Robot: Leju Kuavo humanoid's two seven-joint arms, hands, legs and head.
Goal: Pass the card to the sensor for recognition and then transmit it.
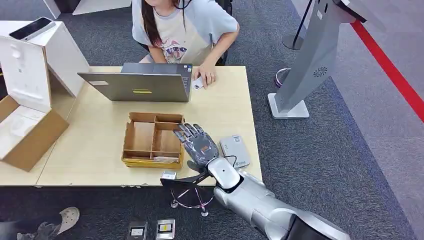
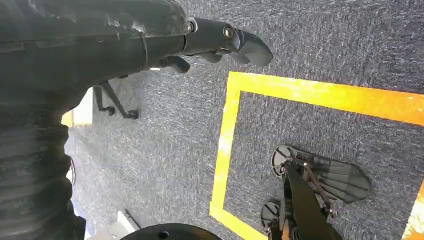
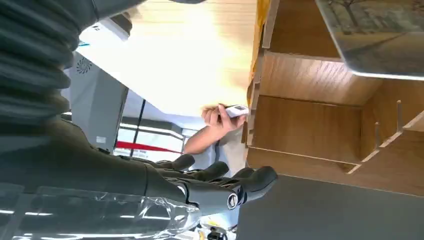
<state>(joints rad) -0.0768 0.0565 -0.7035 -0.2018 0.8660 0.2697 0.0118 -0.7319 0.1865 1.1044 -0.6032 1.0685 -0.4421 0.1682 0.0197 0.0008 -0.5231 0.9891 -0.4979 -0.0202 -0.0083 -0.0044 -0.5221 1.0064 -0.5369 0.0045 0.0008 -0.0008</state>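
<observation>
My right hand [image 1: 197,142] hovers over the table's front right part with its fingers spread and nothing in it, just right of a brown compartment tray [image 1: 126,145]. A card [image 1: 161,159] lies flat in the tray's front compartment. In the right wrist view the picture card [image 3: 380,35] shows inside the tray [image 3: 310,125], beyond my hand [image 3: 220,185]. The grey-white sensor [image 1: 235,150] lies on the table right of my hand. My left hand [image 2: 225,40] hangs over the carpet and holds nothing.
A person sits behind the table at a grey laptop [image 1: 140,85], holding a small white card [image 1: 198,83]. An open cardboard box [image 1: 25,130] stands at the left. A white kiosk stand [image 1: 310,65] rises right of the table. A stool [image 1: 190,197] sits under the front edge.
</observation>
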